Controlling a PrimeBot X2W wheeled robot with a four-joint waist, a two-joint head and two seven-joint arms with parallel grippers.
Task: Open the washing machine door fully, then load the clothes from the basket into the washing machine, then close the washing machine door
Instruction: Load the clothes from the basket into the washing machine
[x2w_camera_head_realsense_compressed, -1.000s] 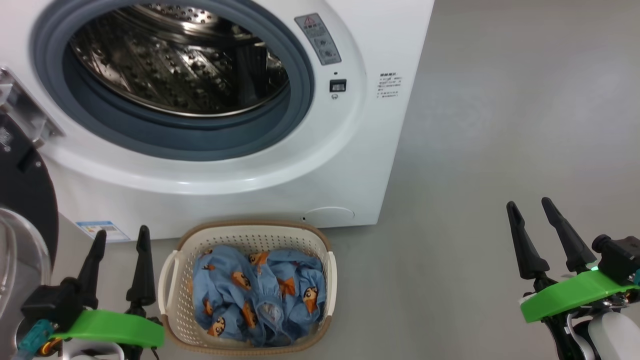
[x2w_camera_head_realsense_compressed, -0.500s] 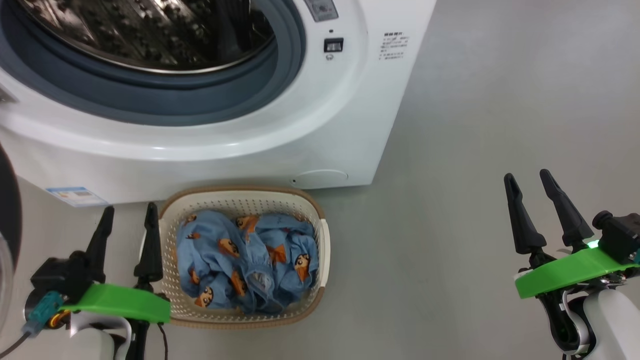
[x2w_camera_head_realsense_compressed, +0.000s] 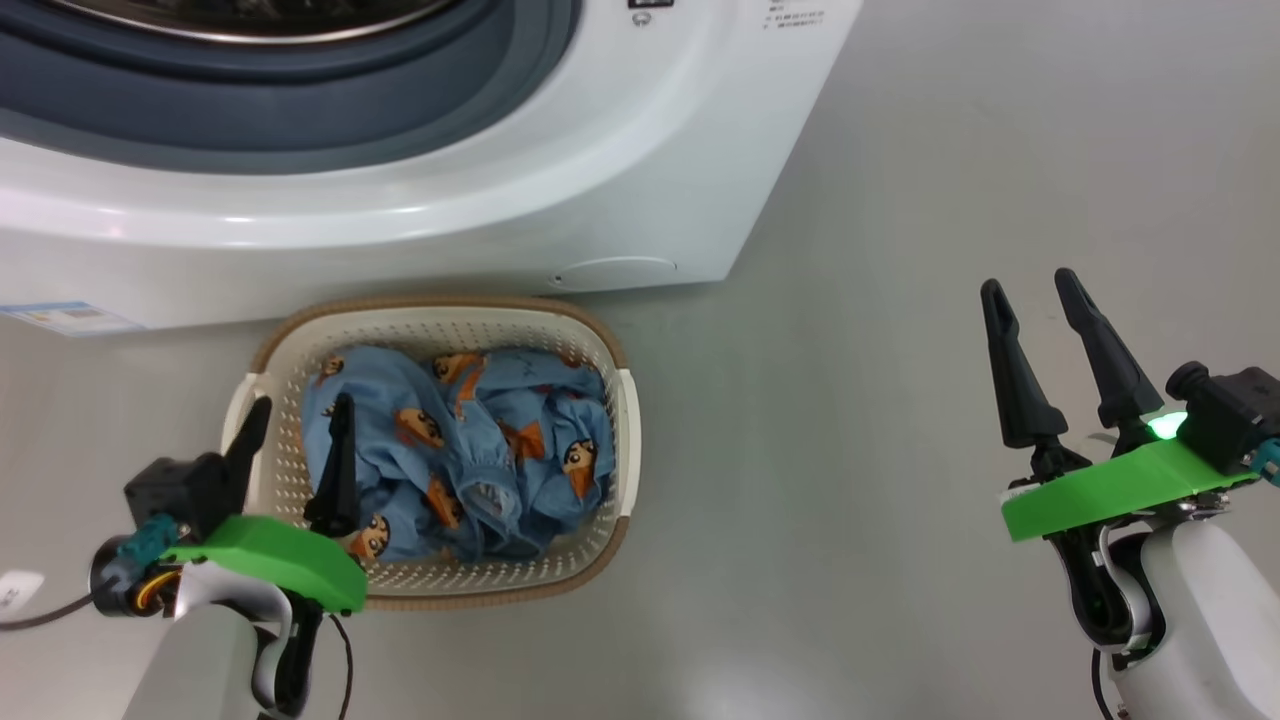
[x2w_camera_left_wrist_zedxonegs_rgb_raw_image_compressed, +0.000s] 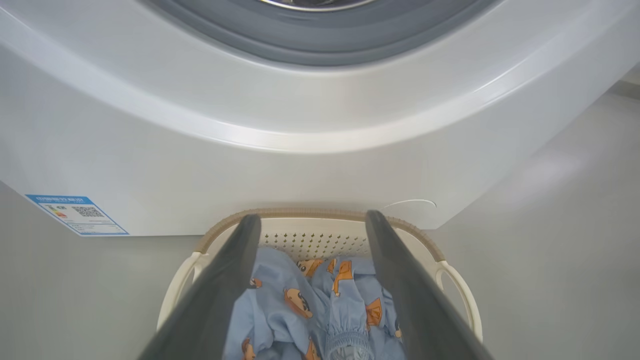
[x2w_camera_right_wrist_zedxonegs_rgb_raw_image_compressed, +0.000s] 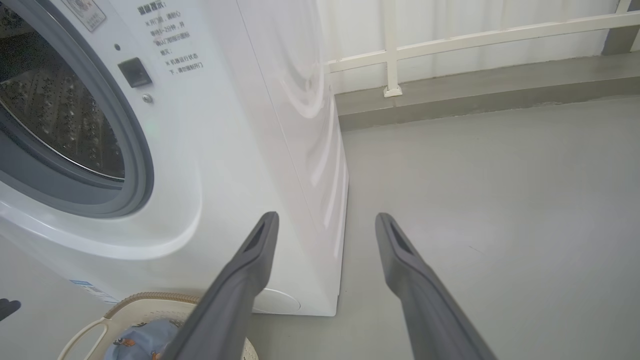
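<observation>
Looking down, I get the big white front-loading washing machine (x2w_camera_head_realsense_compressed: 450, 210) cut off at the top edge, only the lower arc of its grey-blue gasket (x2w_camera_head_realsense_compressed: 300, 110) showing. The light blue cartoon-print clothes (x2w_camera_head_realsense_compressed: 480, 440) lie heaped in the small cream perforated basket (x2w_camera_head_realsense_compressed: 440, 325) on the grey floor (x2w_camera_head_realsense_compressed: 850, 400), just before the machine's front. My left gripper (x2w_camera_head_realsense_compressed: 303, 400) hangs over the basket's left edge, jaws apart, one finger (x2w_camera_head_realsense_compressed: 338, 470) hiding some cloth. My right gripper (x2w_camera_head_realsense_compressed: 1028, 280), jaws likewise apart, stands over open floor well right.
</observation>
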